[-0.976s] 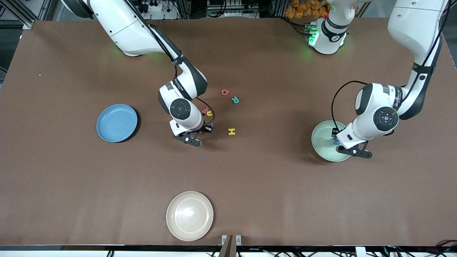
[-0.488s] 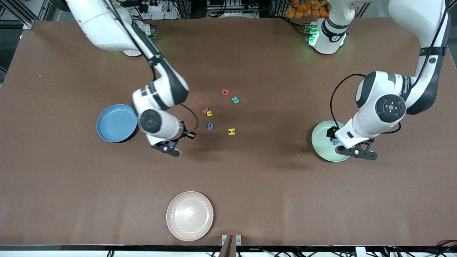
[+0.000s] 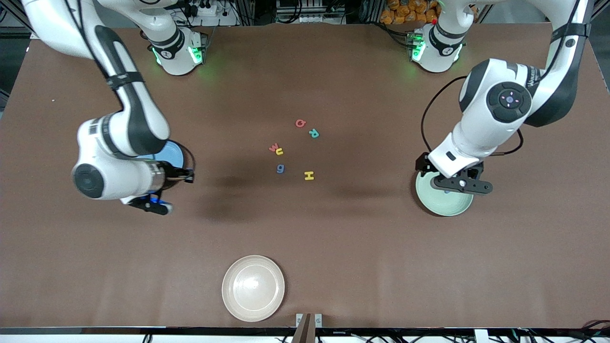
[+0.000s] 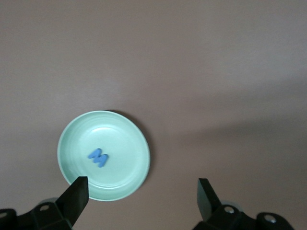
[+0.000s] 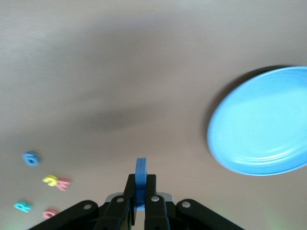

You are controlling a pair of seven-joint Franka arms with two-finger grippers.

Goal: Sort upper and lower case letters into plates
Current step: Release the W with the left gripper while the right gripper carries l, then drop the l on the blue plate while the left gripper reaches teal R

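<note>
six loose letters lie mid-table: red q (image 3: pixel 300 123), teal r (image 3: pixel 313 133), red w (image 3: pixel 273 148), yellow u (image 3: pixel 279 152), blue g (image 3: pixel 280 168), yellow h (image 3: pixel 309 176); blue w (image 4: pixel 98 157) lies flat in the mint plate (image 3: pixel 460 207) under the spread-fingered left gripper (image 4: pixel 141 196); right gripper (image 5: pixel 139 200), over the sky-blue plate (image 3: pixel 175 151) rim, pinches a dark blue letter (image 5: pixel 140 181) standing edge-up; one cream plate (image 3: pixel 253 287) sits near the table's camera edge.

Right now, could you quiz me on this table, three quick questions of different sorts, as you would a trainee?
1. True or false: the pale mint green plate holds a blue W.
2. What does the right tool grip? A) a red Q B) a dark blue letter C) nothing
3. Fill in: the left tool is ____ above the mint plate.

Key: 1 true. 2 B, a dark blue letter, beside the sky blue plate. 3 open.
</note>
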